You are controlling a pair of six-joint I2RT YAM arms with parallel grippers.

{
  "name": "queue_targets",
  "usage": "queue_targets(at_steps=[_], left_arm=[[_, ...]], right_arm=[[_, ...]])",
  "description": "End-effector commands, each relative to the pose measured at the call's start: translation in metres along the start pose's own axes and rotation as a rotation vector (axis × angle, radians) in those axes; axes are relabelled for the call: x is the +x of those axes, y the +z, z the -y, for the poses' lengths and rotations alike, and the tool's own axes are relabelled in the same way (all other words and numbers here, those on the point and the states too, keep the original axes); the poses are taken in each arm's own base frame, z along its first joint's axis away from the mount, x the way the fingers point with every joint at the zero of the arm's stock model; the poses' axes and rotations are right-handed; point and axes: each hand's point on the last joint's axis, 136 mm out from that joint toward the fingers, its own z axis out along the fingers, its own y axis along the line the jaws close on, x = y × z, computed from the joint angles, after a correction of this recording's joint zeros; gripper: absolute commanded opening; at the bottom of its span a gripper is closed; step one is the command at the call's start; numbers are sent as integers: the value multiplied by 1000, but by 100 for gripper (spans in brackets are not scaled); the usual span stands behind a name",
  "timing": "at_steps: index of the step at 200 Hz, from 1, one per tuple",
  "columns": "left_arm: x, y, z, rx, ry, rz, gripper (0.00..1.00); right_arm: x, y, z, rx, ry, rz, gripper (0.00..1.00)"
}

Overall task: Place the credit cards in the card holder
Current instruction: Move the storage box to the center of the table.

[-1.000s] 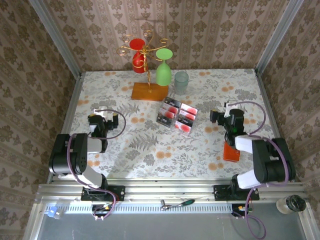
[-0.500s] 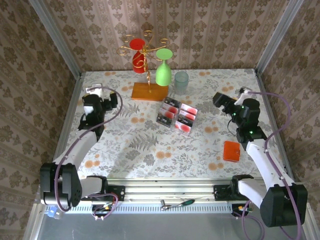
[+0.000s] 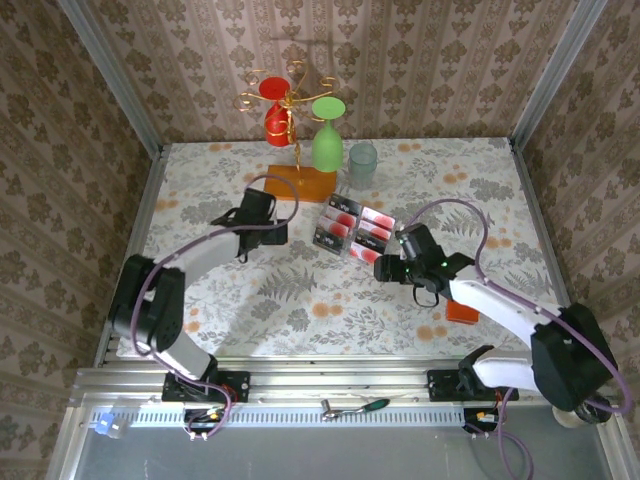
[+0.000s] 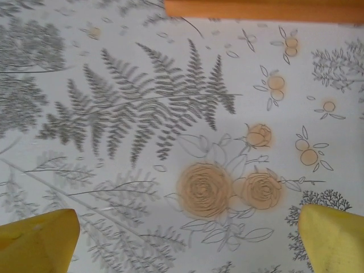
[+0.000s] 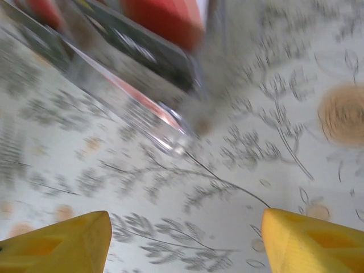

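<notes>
The credit cards point(image 3: 354, 231), red blobs with black bands, lie side by side in a clear tray mid-table. In the right wrist view the credit cards point(image 5: 153, 23) appear blurred at the top, beyond the fingers. My right gripper point(image 3: 384, 268) hovers just off the tray's near right corner; the right gripper point(image 5: 185, 244) is open with bare tablecloth between its yellow fingertips point(image 5: 57, 244). The orange-red card holder point(image 3: 462, 313) lies at the near right, partly under my right forearm. My left gripper point(image 3: 271, 208), open, hangs left of the cards; the left gripper point(image 4: 185, 244) holds nothing.
A glass rack on an orange wooden base point(image 3: 298, 182) stands behind the cards with a green glass point(image 3: 326, 145) and a red glass point(image 3: 275, 120). The wooden base point(image 4: 267, 8) edges the top of the left wrist view. A grey tumbler point(image 3: 362, 165) stands beside it.
Both arms have swung in toward the middle. The left gripper moved from the far left to near the rack base. The right gripper came from the right side to the cards' near corner.
</notes>
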Motion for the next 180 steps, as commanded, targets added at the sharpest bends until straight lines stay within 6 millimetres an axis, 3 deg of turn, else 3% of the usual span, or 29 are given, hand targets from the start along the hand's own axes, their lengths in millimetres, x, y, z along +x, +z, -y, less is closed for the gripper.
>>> queue_targets(at_steps=[1,91,180], left_arm=[[1,4,8,-61,18,-64,100],[2,41,27,-138,18,-165,100],[6,56,58,-104,64,-189,100]], right_arm=[[4,9,19,122,21,-11,72],[-10,42,17,200,-14,-59,73],[-34,50,61,306,99,-39,73]])
